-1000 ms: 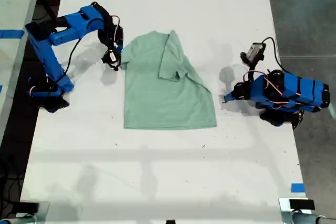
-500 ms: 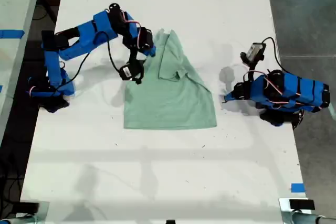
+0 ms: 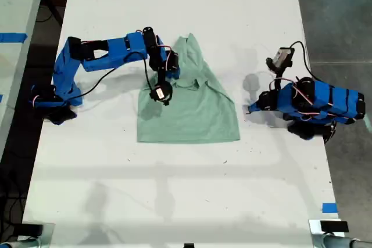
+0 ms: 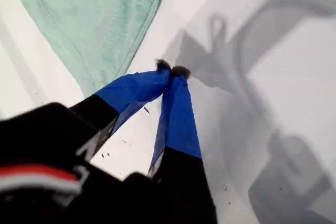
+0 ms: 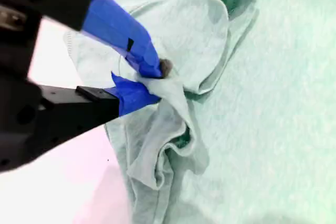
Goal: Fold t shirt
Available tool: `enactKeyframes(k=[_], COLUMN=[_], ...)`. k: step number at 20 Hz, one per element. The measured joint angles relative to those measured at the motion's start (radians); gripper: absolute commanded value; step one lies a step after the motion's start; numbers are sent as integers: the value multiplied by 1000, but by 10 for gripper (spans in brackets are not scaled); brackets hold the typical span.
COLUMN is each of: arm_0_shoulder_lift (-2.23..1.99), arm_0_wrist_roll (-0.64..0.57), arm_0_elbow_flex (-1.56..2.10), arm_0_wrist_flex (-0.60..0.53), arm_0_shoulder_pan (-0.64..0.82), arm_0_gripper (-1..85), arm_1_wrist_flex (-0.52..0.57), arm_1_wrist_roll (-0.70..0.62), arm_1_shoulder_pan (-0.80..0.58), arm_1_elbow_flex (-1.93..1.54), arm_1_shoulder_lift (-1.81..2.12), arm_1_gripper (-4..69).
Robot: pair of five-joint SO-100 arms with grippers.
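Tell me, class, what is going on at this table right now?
Two blue robot arms are folding a pale green t shirt on a white table. My second gripper, on the arm at the exterior view's left, has pinched a bunch of cloth near the sleeve and reaches over the shirt's middle. My first gripper is shut on nothing and sits over bare table beside the shirt's edge, at the exterior view's right. One side is already folded in.
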State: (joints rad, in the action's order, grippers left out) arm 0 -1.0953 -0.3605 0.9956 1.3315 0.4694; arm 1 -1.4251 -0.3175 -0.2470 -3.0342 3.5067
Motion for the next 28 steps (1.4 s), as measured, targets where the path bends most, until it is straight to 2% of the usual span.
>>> enactKeyframes(k=[2,3,4,5,10,13,16,20,21,24,28], arm_0_shoulder_lift=[-2,-5,-25,-60,-494,-948,-1361,-1890,-2043,-2447,-2500], arm_0_wrist_roll=[8,8,8,8,8,61,147,273,304,327,327], arm_0_elbow_flex=[0,0,0,0,26,221,561,1289,1486,1965,2148], arm_0_wrist_flex=[11,23,34,49,160,155,112,-140,-172,-181,-196], arm_0_shoulder_pan=[0,0,0,0,-12,-133,-202,-262,-275,-284,-244], arm_0_gripper=[206,152,38,0,0,0,0,0,0,0,0], arm_1_wrist_flex=[0,0,0,0,0,0,0,0,0,-2,-2], arm_1_wrist_roll=[0,0,0,0,0,0,0,0,0,0,0], arm_1_shoulder_pan=[0,3,6,6,6,6,6,6,6,6,12], arm_1_elbow_flex=[0,0,0,0,0,0,0,0,0,0,0], arm_1_shoulder_lift=[0,0,0,0,0,0,0,0,0,0,2], arm_1_gripper=[3,3,3,3,3,3,3,3,3,3,3])
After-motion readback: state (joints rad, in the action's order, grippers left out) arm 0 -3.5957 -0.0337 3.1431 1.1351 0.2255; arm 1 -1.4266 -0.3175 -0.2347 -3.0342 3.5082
